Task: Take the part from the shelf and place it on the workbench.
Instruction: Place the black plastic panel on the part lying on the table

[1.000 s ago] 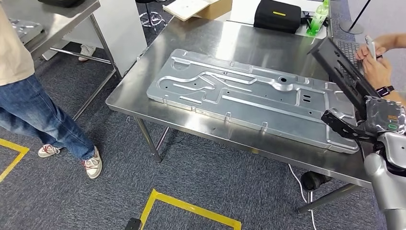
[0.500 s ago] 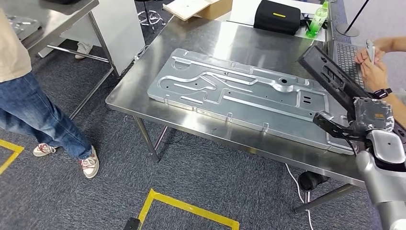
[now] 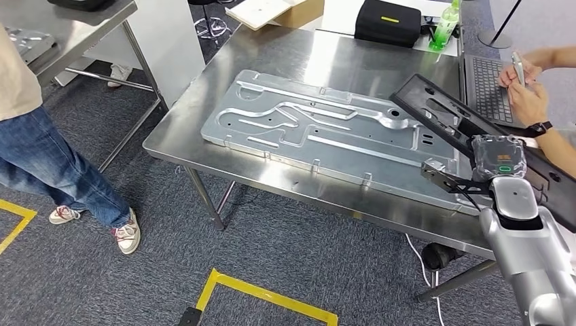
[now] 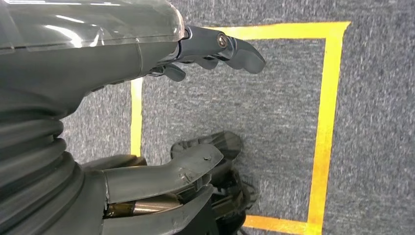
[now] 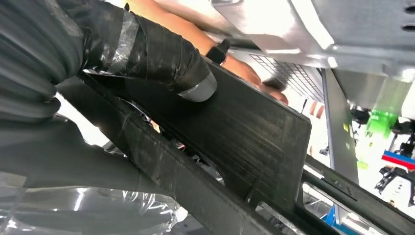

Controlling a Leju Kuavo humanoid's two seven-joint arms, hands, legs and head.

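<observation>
The right hand [image 3: 499, 163] grips the long black plastic part [image 3: 441, 112], its taped thumb [image 5: 166, 63] pressed flat against the part's ribbed face in the right wrist view. The part is held tilted above the right end of the steel workbench [image 3: 204, 125], its far tip over the right end of the large stamped metal panel [image 3: 326, 129] that lies flat along the workbench's front edge — whether the part touches the panel cannot be told. The left hand [image 4: 215, 49] hangs over grey carpet marked with yellow tape [image 4: 328, 122], fingers apart and holding nothing. A person's hands [image 3: 526, 92] are at a keyboard [image 3: 486, 81] by the workbench's right edge; another person in jeans [image 3: 47, 170] stands off the left end. A black case [image 3: 388, 22] and a green bottle [image 3: 445, 27] sit near the back edge.
</observation>
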